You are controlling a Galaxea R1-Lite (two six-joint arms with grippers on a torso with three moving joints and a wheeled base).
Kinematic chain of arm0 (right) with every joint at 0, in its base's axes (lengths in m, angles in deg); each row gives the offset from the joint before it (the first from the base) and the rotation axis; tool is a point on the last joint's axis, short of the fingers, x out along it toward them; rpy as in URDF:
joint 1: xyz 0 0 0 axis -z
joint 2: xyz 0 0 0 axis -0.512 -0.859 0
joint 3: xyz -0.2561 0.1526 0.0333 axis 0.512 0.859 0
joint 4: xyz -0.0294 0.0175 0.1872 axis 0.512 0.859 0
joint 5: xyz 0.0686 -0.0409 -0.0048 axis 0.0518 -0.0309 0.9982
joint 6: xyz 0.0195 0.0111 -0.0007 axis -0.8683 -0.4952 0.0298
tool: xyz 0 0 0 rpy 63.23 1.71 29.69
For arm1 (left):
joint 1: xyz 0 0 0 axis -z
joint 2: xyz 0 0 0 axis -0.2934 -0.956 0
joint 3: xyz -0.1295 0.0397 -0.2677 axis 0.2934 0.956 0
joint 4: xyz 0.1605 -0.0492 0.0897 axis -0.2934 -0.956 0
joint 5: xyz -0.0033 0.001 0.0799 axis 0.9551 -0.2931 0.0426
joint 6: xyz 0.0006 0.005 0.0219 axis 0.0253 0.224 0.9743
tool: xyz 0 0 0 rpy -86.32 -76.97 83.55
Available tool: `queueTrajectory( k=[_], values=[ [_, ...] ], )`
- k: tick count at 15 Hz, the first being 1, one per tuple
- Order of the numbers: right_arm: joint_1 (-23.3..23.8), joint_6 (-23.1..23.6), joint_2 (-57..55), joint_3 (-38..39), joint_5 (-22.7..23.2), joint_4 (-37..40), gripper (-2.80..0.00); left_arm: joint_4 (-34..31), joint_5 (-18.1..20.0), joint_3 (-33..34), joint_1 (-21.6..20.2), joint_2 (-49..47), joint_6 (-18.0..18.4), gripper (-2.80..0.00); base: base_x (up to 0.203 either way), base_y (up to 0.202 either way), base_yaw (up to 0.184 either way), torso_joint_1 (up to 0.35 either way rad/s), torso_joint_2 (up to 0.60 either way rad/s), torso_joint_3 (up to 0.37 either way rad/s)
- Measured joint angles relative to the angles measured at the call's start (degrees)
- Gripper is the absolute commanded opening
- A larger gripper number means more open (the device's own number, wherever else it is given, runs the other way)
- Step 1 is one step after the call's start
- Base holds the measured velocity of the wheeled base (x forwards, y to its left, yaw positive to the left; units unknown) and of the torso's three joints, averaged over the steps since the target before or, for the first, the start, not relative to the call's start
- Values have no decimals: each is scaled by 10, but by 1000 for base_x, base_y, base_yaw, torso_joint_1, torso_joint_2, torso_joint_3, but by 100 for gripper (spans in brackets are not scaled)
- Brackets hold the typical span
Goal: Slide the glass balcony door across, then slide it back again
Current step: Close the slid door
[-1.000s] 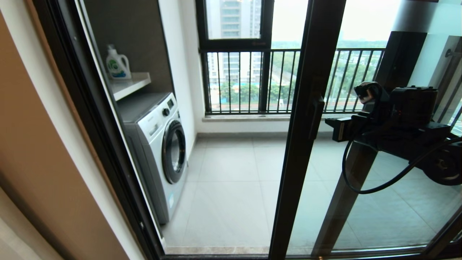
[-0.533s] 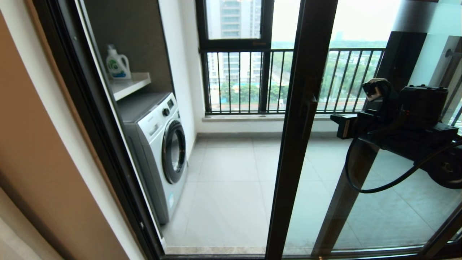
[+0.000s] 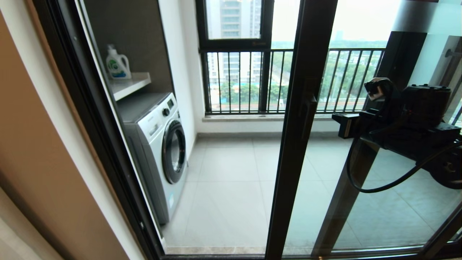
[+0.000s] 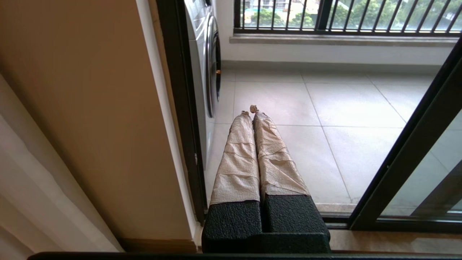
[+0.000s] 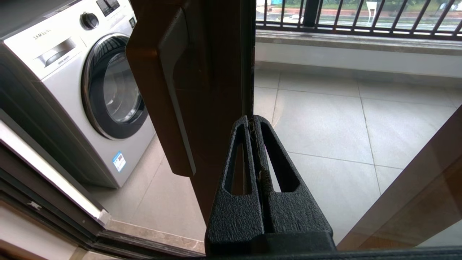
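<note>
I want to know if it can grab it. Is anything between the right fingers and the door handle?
No. In the right wrist view the shut right gripper points at the glass balcony door, with nothing before its handle.

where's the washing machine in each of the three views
Head view: washing machine at left-centre, under the shelf, beyond the open doorway.
Left wrist view: only a sliver of its front and door, near the top, beside the dark door jamb.
Right wrist view: large at upper left, beside the glass balcony door.
Shared landmark: the balcony railing.
</note>
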Motion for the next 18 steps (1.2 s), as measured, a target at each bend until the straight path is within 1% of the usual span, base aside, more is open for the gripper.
queueTrajectory(
  k=[4, 8, 11, 18],
  values=[
    [-9, 0, -13, -11, -3, 0, -280, 0, 0, 0, 0, 0, 0, -280, 0, 0, 0, 0, 0, 0],
    [-31, -2, -26, -27, -29, 0, -280, 0, 0, 0, 0, 0, 0, -280, 0, 0, 0, 0, 0, 0],
    [-44, -2, -30, -28, -31, 0, -280, 0, 0, 0, 0, 0, 0, -280, 0, 0, 0, 0, 0, 0],
    [-57, -2, -31, -27, -31, 0, -280, 0, 0, 0, 0, 0, 0, -280, 0, 0, 0, 0, 0, 0]
  ],
)
